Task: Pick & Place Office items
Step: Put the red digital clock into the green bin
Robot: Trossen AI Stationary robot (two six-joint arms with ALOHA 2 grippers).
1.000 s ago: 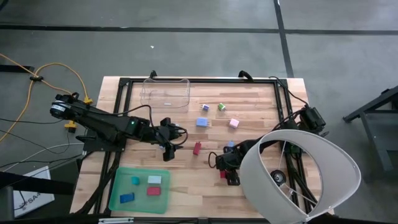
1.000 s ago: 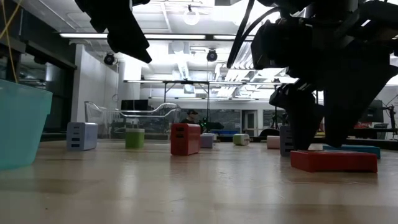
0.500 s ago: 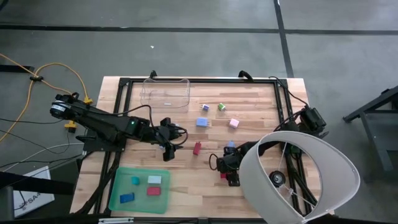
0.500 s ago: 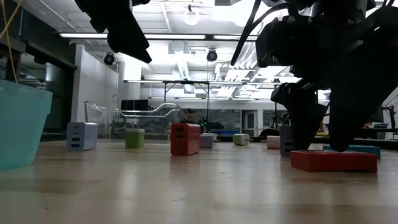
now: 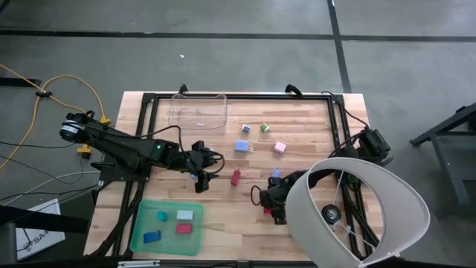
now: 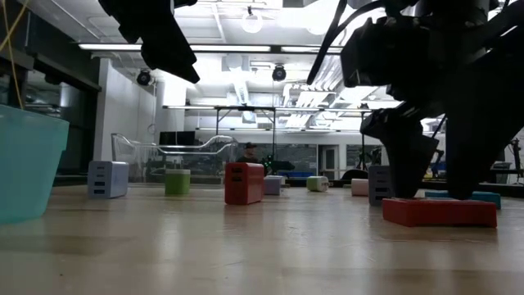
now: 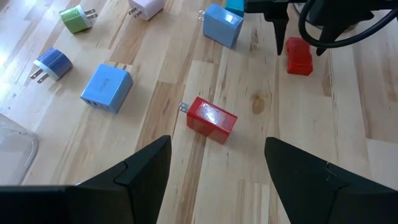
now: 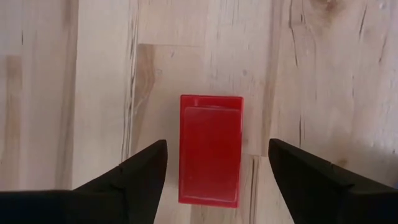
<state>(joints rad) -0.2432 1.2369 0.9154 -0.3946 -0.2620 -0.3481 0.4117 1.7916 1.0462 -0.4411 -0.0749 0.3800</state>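
Two wide-apart jaws of the right gripper [image 8: 214,180] straddle the flat red block [image 8: 210,149] on the counter [image 5: 312,130] near its right front; it should descend centred and close evenly. The left gripper [image 7: 214,177], jaws also apart, waits above mid-counter.

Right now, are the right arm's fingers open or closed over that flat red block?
Open. In the right wrist view the two dark fingers stand apart on either side of the flat red block, which lies on the table untouched.
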